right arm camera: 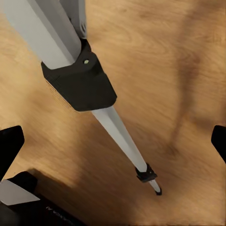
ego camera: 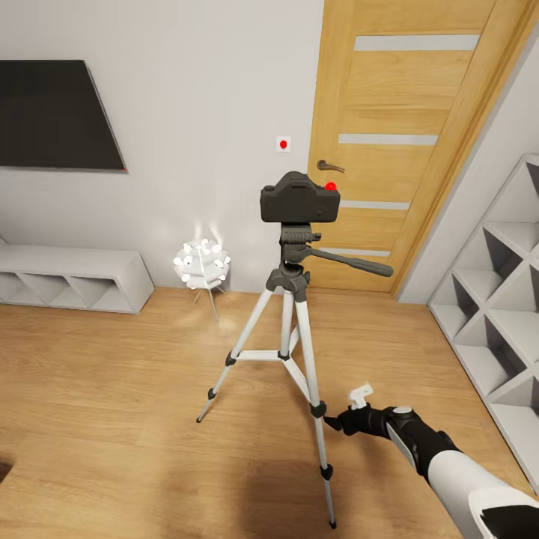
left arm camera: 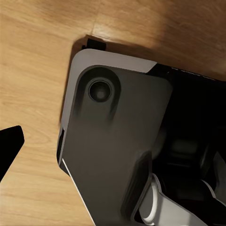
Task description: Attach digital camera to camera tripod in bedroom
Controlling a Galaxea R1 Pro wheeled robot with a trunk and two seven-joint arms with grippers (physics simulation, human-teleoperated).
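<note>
Matte-black digital camera (ego camera: 299,198) seated on the camera tripod (ego camera: 288,337) head, before the oak door (ego camera: 397,135). Right gripper (ego camera: 335,423) fingers spread wide, empty, beside a tripod leg (right arm camera: 117,132); left fingers' state cannot be told.

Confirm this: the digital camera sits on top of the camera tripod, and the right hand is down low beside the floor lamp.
One detail is wrong. In the head view the digital camera does sit on the camera tripod, but the right hand is low beside a tripod leg, not the floor lamp, which stands by the wall.
</note>
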